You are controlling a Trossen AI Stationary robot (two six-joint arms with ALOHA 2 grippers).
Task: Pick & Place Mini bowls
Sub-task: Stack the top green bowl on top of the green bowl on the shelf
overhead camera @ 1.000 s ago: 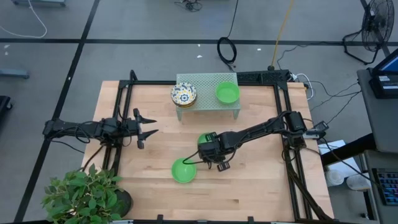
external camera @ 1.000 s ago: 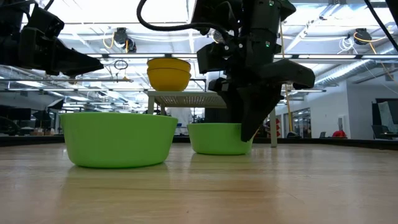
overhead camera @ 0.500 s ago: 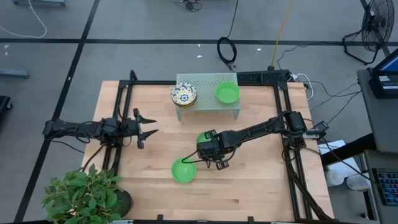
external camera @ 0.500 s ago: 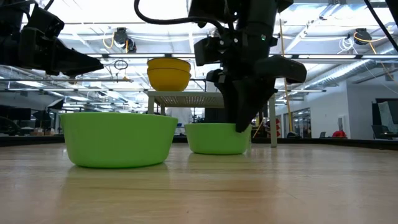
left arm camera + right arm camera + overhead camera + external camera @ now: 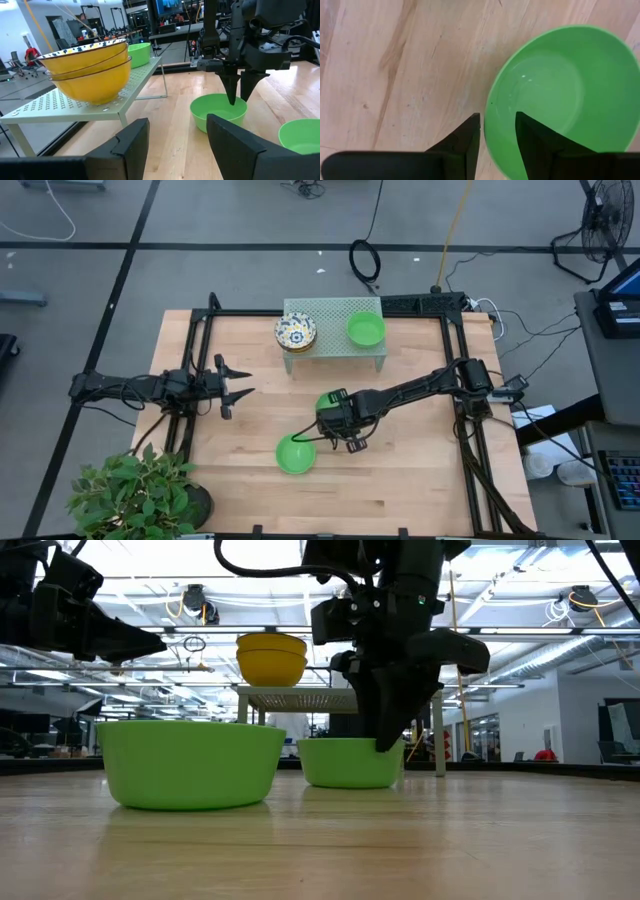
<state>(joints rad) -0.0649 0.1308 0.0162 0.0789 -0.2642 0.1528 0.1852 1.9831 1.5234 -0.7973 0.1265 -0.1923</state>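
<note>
A plain green mini bowl [image 5: 326, 401] [image 5: 560, 95] stands on the table's middle. My right gripper [image 5: 335, 413] [image 5: 497, 127] points steeply down at its right rim, open, with one finger inside the bowl and one outside; I cannot tell whether either touches it. A second green bowl [image 5: 295, 455] [image 5: 190, 762] stands nearer the front edge. On the pale green mesh rack [image 5: 335, 310] rest stacked floral bowls [image 5: 295, 332] [image 5: 90, 70] and another green bowl [image 5: 365, 329]. My left gripper [image 5: 240, 385] [image 5: 177, 145] waits open and level at the table's left.
The rack stands at the table's far middle on thin legs. A black frame [image 5: 195, 370] runs along the table's left, right and far edges. A potted plant [image 5: 135, 490] sits at the near left corner. Bare wood lies to the right of the bowls.
My right gripper has edged slightly toward the table's left over the middle green bowl. Its fingertips now stand at the bowl's rim, where before they reached down in front of its side.
</note>
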